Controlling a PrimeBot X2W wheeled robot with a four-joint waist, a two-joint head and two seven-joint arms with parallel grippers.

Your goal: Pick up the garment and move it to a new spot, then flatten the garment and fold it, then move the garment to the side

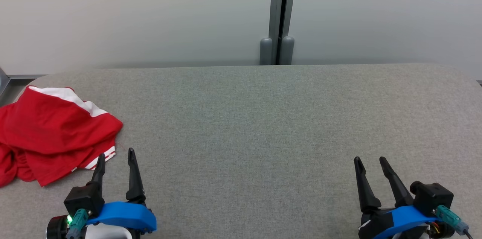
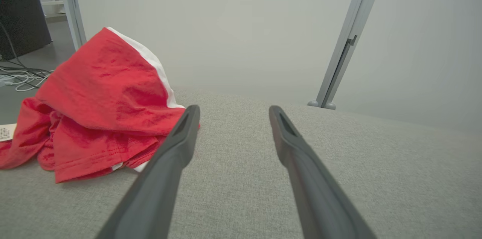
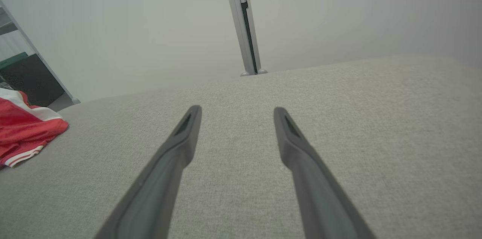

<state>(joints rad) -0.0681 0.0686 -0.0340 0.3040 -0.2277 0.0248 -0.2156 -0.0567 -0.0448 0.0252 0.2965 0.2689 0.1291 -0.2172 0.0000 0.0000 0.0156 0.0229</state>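
While poised low over the gray padded table (image 1: pixel 244 126), found left gripper (image 1: pixel 116 154) with fingers spread fully wide, holding nothing. Outer finger close by the garment (image 1: pixel 52 133) hem; no contact. Found right gripper (image 1: pixel 369 159) likewise wide apart, holding nothing, well apart from the garment. Noted garment red with white trim, crumpled in a heap at the table's left end.

The garment (image 1: pixel 49 130) was soft red cloth with white trim, matt and creased. The table (image 1: pixel 263 126) wore coarse grey woven fabric. The left gripper (image 1: pixel 116 152) and right gripper (image 1: pixel 369 158) each had 2 smooth, matt dark plastic fingers (image 2: pixel 169 163).
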